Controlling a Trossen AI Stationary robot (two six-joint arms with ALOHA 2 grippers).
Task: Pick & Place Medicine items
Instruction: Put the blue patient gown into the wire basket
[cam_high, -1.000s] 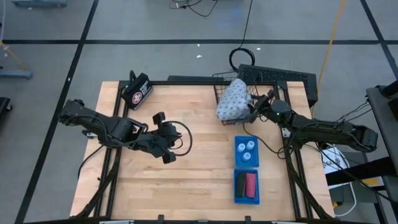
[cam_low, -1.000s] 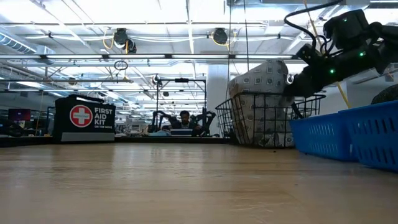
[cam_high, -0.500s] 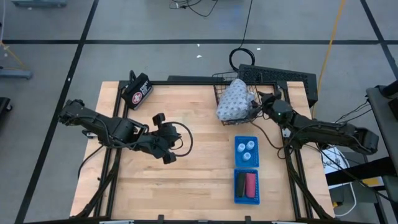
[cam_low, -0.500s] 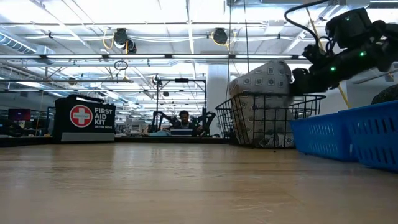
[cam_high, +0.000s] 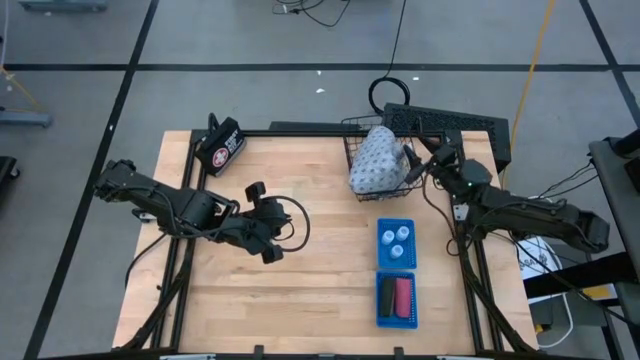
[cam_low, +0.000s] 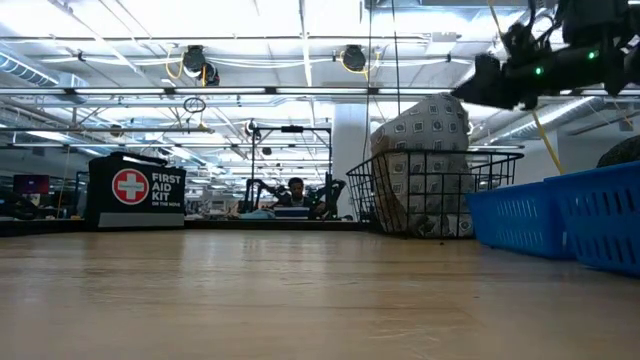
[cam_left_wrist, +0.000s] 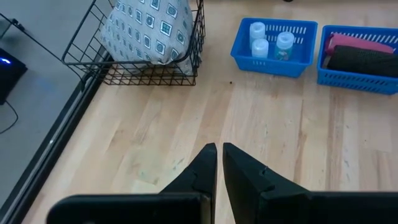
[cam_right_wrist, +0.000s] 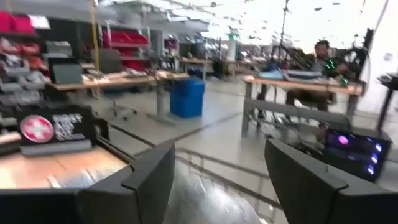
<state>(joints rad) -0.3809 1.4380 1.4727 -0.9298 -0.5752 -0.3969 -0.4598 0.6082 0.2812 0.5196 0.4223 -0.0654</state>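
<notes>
The basket (cam_high: 378, 160) stands at the bench's (cam_high: 300, 270) far edge, toward its right side, and serves as the landmark. The pouch (cam_high: 376, 160) sits in the basket, rising above its rim. The first aid case (cam_high: 222, 146) stands well to the basket's left, at the far left corner. Nearer than the basket, two trays lie in a row: the farther one (cam_high: 396, 243) holds three bottles (cam_high: 399, 241), the closer one (cam_high: 397, 299) holds the oblong pieces (cam_high: 397, 296). The right hand (cam_high: 418, 163) is just right of the basket; the left hand (cam_high: 272, 220) lies well to its near left.
</notes>
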